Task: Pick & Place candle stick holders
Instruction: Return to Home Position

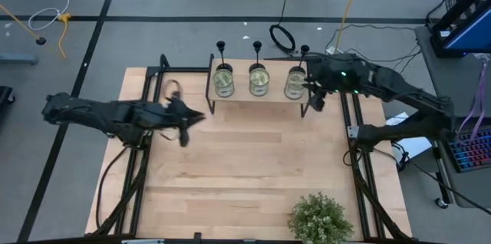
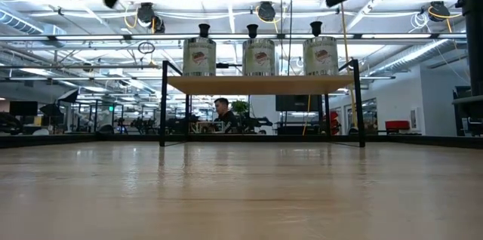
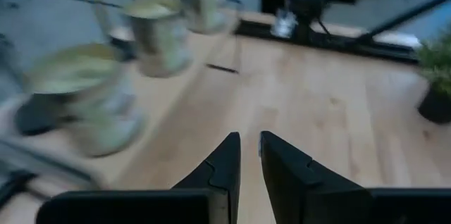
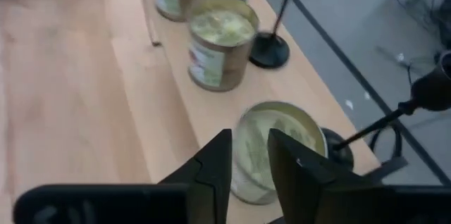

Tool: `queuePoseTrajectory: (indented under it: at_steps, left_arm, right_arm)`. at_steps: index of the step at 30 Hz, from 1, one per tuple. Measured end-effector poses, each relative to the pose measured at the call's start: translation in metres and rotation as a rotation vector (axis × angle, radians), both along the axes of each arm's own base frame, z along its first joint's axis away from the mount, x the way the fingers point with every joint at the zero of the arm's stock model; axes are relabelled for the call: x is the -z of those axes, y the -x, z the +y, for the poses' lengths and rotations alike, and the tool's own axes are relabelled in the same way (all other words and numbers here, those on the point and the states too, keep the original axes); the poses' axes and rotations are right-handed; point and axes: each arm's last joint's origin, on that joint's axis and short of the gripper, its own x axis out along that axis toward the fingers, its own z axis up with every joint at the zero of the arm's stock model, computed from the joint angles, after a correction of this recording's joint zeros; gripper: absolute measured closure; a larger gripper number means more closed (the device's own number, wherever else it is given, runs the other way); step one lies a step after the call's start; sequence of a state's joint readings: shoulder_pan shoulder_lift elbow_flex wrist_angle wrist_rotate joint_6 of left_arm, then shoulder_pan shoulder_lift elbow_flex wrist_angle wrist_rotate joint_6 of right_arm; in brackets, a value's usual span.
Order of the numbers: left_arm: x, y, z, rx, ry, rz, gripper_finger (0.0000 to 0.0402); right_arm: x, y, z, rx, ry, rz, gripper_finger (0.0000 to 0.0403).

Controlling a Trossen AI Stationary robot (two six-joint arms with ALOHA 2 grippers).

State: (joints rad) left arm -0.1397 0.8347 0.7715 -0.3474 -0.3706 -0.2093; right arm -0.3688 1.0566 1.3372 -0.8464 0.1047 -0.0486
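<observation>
Three candle stick holders [image 1: 221, 47] stand along the shelf's [image 1: 261, 100] back edge, behind the cans [image 1: 259, 80]. Right gripper [image 1: 314, 104] over the shelf's right end, fingers slightly parted, empty. Left gripper [image 1: 184, 133] (narrow gap, empty) above open tabletop [image 1: 245, 167].

In the low view, the round bases and thin stems of the three matte-black candle stick holders [image 2: 204, 30] are hidden behind the three labelled metal tins [image 2: 199, 56]; only the cup tops are seen. Both dark arms are cut off there by the upper edge. In the left wrist view, the nearest tin [image 3: 84, 97] is smeared by blur and its label cannot be read. The leafy green potted plant [image 1: 320, 219] is cut by the edge in the high view.
</observation>
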Motion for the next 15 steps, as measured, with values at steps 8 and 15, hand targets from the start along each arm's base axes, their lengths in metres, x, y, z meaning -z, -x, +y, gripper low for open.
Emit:
queuePoseTrajectory:
  at_steps: [8,15]
  left_arm:
    - [-0.01,0.075,0.013,-0.084,-0.062,-0.047,0.0355]
    - [0.039,0.091,0.013,0.057,-0.141,-0.122,0.0392]
  right_arm:
    - [0.017,0.039,0.028,-0.07,0.026,-0.133,0.0371]
    - [0.067,0.064,0.04,-0.103,0.05,-0.287,0.04]
